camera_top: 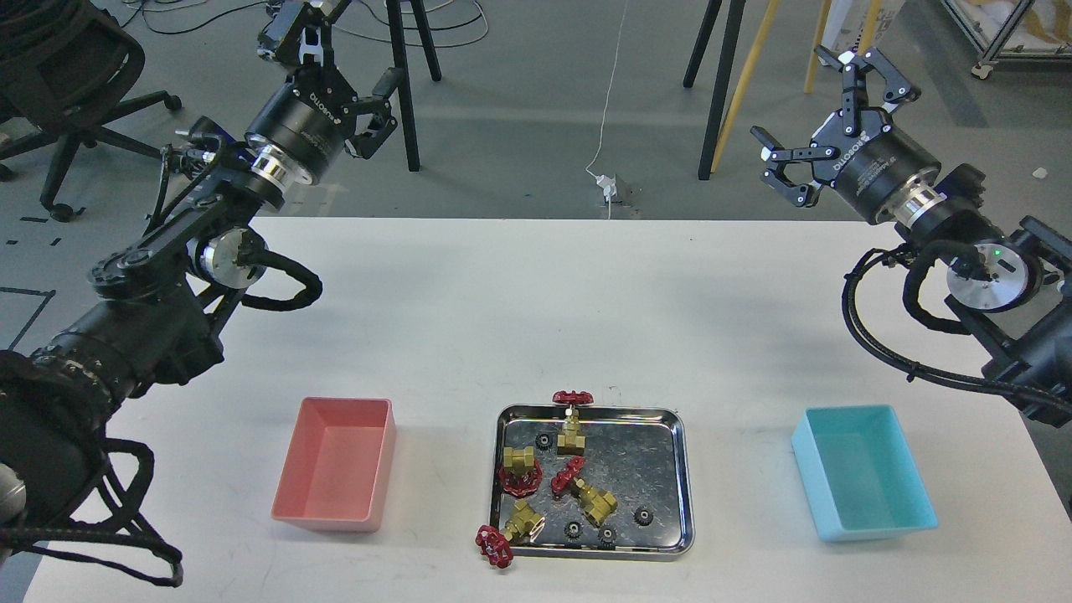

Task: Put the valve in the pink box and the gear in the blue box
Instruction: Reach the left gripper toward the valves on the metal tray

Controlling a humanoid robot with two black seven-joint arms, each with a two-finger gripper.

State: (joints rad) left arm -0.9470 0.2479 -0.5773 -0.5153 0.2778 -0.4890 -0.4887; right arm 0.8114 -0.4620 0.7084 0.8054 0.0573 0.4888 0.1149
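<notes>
Nothing is being carried yet, so by the look of it the very first pick is still waiting to start. The steel tray [680, 469] is sitting on the white table [536, 293] and serving as the hub: four valves are lying in or on it, one [573, 419] poking its red wheel over the tray's far rim, one [519, 471] at the tray's left side, one [586, 490] near the tray's middle, and one [507, 533] hanging its wheel over the tray's near-left corner. Small black gears, such as this gear [643, 516] toward the tray's right, are lying scattered between them. The pink box [338, 474] is standing left of the tray, the blue box [863, 471] right of it, both showing bare bottoms. The left gripper [339, 88] is hovering high, well beyond the tray to its left, fingers spread wide and holding nothing; the right gripper [825, 113] is mirroring it far beyond the tray's right, fingers likewise released and touching nothing. The next move is probably calling for one arm to drop toward the tray, the left suiting a valve bound for the pink box, with the fingers lining up across the brass body rather than the spoked wheel.
</notes>
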